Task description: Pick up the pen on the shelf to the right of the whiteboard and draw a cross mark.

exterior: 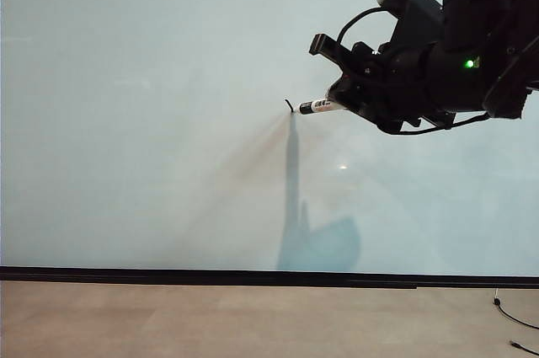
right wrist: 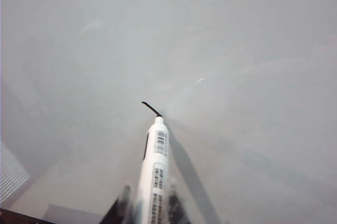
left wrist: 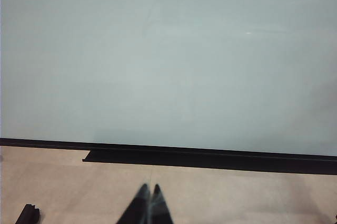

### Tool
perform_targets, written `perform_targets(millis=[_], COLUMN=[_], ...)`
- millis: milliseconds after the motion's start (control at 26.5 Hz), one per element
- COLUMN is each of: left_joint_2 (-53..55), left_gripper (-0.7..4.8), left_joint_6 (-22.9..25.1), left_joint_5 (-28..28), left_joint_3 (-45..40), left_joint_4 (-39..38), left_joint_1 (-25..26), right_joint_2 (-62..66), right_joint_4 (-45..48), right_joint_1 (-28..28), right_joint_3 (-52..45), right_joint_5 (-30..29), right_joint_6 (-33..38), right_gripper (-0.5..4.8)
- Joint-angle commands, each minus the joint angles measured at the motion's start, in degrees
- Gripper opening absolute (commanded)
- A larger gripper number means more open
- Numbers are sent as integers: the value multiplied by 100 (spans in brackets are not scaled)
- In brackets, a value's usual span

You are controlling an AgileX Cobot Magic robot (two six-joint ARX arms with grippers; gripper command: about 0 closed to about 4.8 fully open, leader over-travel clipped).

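My right gripper (exterior: 344, 104) (right wrist: 150, 203) is shut on the pen (exterior: 320, 106) (right wrist: 155, 171), a white marker with black lettering. It hangs at the upper right of the exterior view, in front of the whiteboard (exterior: 152, 105) (right wrist: 237, 50) (left wrist: 168, 55). The pen's black tip touches the board, and a short black stroke (exterior: 289, 105) (right wrist: 151, 108) runs from the tip. That short line is all that shows of the cross mark. My left gripper (left wrist: 149, 188) is shut and empty, low over the tan floor, pointing at the board's black lower edge. The shelf is out of view.
The board's black lower strip (exterior: 253, 277) (left wrist: 210, 158) runs along above the tan floor (exterior: 210, 324). Black cable ends (exterior: 514, 320) lie on the floor at the lower right. A small black object (left wrist: 27, 214) sits on the floor near my left gripper.
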Motion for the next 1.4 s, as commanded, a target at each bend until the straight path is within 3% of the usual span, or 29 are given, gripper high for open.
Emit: perform_targets(millis=[38, 793, 1171, 1322, 1398], left_joint_2=[2, 2, 2, 2, 2], left_gripper=[-4, -5, -4, -4, -4], left_joint_6=[24, 22, 22, 24, 24], left_joint_5=[20, 20, 20, 20, 20], left_joint_3=[17, 17, 17, 17, 17], left_joint_4=[28, 26, 26, 28, 26], left_joint_1=[0, 0, 0, 0, 0], right_joint_2=[-28, -33, -48, -323, -549], right_joint_4=[-24, 153, 304, 227, 50], right_joint_1=[-24, -24, 26, 339, 450], right_joint_3=[-4, -535, -553, -592, -586], right_joint_5=[264, 754, 437, 407, 367], right_joint_6=[-15, 136, 103, -402, -1069], right_gripper=[-6, -6, -6, -6, -6])
